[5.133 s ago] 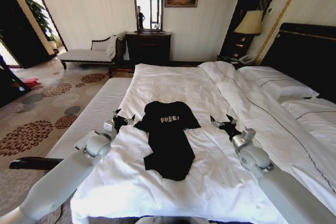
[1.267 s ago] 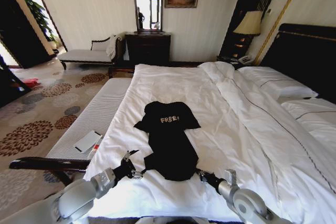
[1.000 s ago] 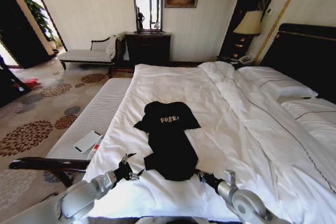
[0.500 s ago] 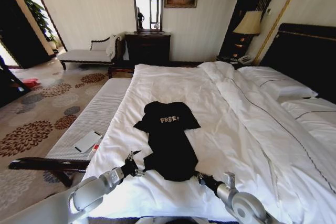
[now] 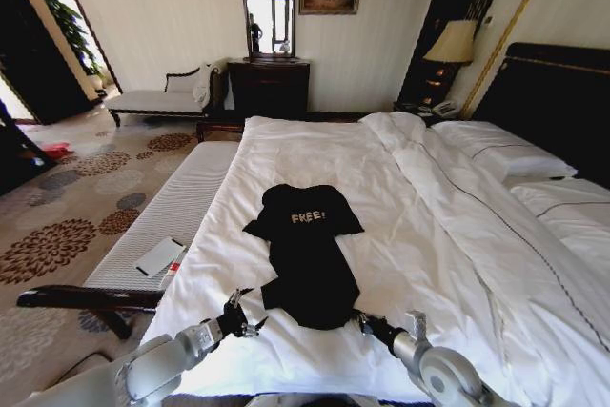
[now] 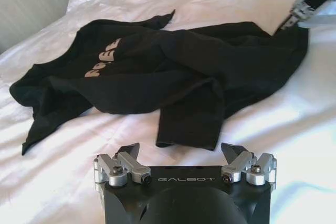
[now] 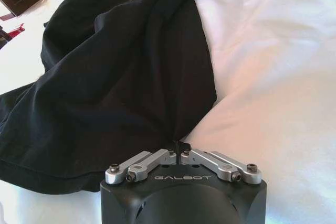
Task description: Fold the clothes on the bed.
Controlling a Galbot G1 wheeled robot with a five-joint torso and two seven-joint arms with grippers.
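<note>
You are looking at the black T-shirt (image 5: 307,253) lying on the bed (image 5: 410,235), lettering toward the far end, hem toward the robot. Your right gripper (image 7: 178,153) is pinching the hem's near right corner, fingers closed on the fabric. Your left gripper (image 6: 184,153) is sitting with its fingers spread, just short of the hem's near left corner, holding nothing. If you are lifting now, only the right side is coming up and the shirt is likely twisting. The right-hand pinch is looking shallow, so the cloth may be slipping out. You are also risking catching duvet with the left.
</note>
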